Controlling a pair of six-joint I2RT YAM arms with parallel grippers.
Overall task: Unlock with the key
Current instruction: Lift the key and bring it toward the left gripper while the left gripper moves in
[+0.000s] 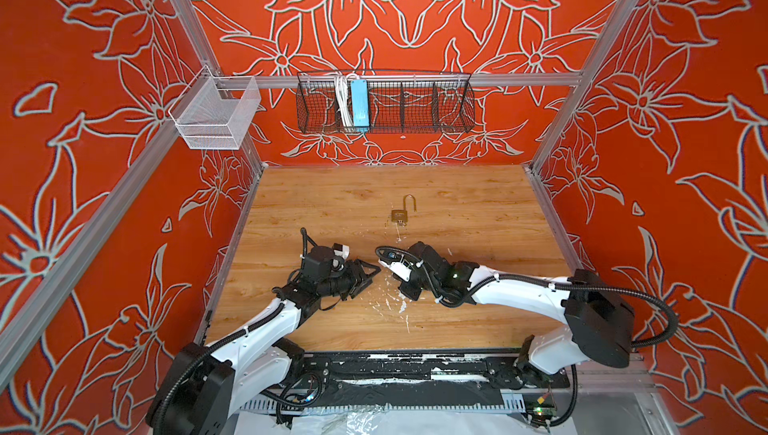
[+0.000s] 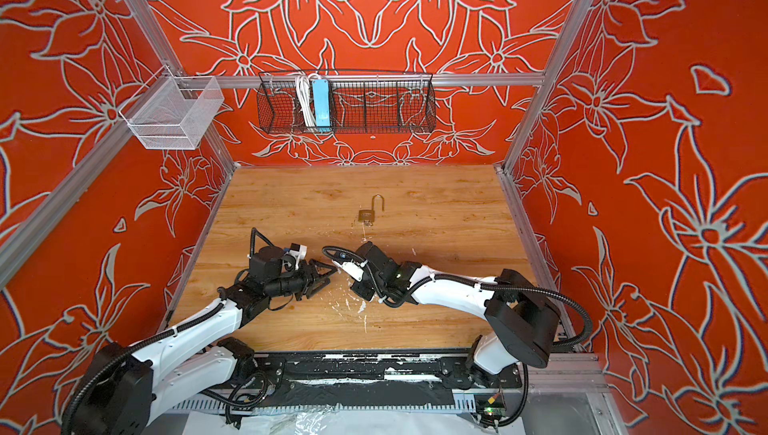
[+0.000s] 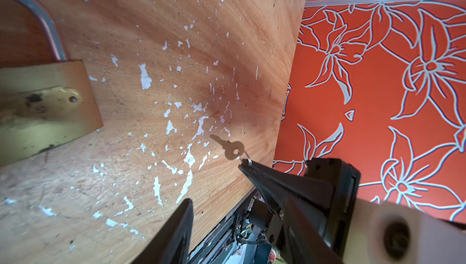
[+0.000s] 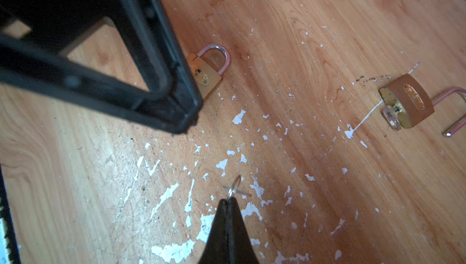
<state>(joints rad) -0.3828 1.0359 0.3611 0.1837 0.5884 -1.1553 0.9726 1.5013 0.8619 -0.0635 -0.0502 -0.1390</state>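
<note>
The right end effector (image 4: 228, 203) was pinched shut on a small key ring (image 4: 230, 192), and the key (image 3: 230, 148) dangled from that ring well above the table (image 1: 457, 204), its blade angled toward the closed padlock (image 3: 45, 106). That brass padlock lay low beside the left end effector (image 1: 372, 275), its shackle shut. In the right wrist view one of the left fingers (image 4: 176, 78) covered a corner of the closed padlock's body, and in both top views the left end effector hid it altogether. The left end effector was held tilted well above the table, jaws partly apart with nothing between them, its tips almost meeting the right arm's wrist near the middle of the table. Between the key and the closed padlock there was only scuffed wood flecked with white chips. Farther back, well apart from both arms, an open padlock (image 1: 400, 215) lay flat with its shackle swung out and a second key (image 4: 390, 117) seated in its keyhole. On the back wall hung a black wire basket (image 1: 415, 104) holding a blue block (image 1: 359, 102) and a coiled white cable (image 1: 341, 100). A white mesh basket (image 1: 216, 115) hung at the left rear corner.
</note>
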